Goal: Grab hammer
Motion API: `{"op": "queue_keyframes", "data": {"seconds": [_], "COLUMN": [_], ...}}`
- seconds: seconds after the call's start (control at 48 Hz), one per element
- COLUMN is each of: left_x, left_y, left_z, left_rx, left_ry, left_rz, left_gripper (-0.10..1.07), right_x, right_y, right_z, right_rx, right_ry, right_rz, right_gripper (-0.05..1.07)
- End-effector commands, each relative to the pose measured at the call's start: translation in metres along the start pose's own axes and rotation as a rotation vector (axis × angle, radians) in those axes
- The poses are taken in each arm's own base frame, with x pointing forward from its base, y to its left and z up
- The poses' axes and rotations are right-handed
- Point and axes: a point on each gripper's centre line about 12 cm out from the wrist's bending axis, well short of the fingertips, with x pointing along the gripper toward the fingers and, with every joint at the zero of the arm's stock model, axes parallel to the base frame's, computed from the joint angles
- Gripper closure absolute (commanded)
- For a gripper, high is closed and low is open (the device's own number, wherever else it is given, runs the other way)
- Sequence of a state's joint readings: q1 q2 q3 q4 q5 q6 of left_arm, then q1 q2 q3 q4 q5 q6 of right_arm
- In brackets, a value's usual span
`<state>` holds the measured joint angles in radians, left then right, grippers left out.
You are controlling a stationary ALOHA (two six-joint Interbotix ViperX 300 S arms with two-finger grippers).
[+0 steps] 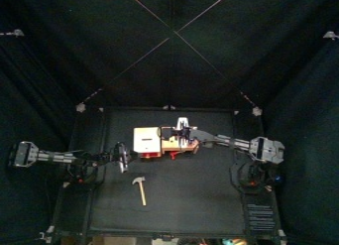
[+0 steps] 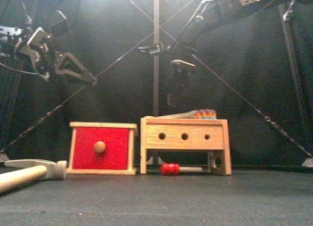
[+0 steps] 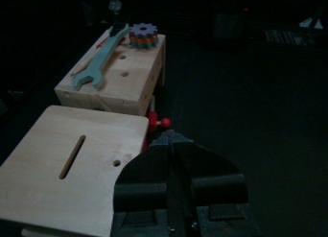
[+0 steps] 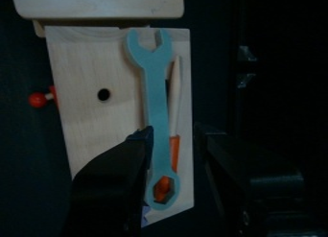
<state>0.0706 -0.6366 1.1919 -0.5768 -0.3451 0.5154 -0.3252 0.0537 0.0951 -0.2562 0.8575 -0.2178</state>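
Observation:
The hammer (image 1: 138, 189), with a pale wooden handle and a light head, lies on the table's front left part, apart from both grippers. It also shows at the near left in the front view (image 2: 27, 173). My left gripper (image 1: 122, 160) hangs above the table behind the hammer, beside the red box, with its jaws partly open and empty (image 3: 174, 145). My right gripper (image 1: 183, 125) hovers over the wooden bench (image 1: 177, 142) with its jaws open and empty (image 4: 182, 174). The hammer is out of both wrist views.
A red box (image 2: 102, 147) with a slotted wooden top (image 3: 71, 169) stands left of the bench (image 2: 186, 136). A blue wrench (image 4: 156, 82) and a purple gear (image 3: 141, 32) lie on the bench. A red peg (image 2: 171, 169) lies under it.

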Motion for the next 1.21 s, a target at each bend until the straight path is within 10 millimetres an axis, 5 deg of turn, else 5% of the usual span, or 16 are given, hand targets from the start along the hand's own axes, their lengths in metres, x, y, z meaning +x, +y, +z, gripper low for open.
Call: {"op": "queue_keyframes", "data": {"seconds": [0.0,0.208,0.417,0.729,1.188], "left_x": [0.001,-0.002,-0.004,0.013,0.036], "left_y": [-0.003,-0.027,-0.047,-0.08,-0.152], "left_z": [0.004,-0.003,-0.009,-0.037,-0.082], "left_rx": [0.003,0.025,0.073,0.294,0.742], "left_ry": [-0.005,0.081,0.155,0.277,0.495], "left_rz": [-0.014,-0.139,-0.246,-0.377,-0.666], "left_gripper": [0.57,0.51,0.27,-0.04,-0.04], "right_x": [-0.039,-0.065,-0.091,-0.076,-0.061], "right_y": [-0.006,0.01,0.028,0.074,0.087], "right_z": [0.015,0.006,-0.025,-0.089,-0.125], "right_rx": [0.084,0.207,0.408,0.531,0.657], "right_ry": [-0.162,-0.313,-0.468,-0.482,-0.414], "right_rz": [0.021,0.115,0.191,0.245,0.249], "right_gripper": [0.25,0.25,0.25,0.24,0.24]}}
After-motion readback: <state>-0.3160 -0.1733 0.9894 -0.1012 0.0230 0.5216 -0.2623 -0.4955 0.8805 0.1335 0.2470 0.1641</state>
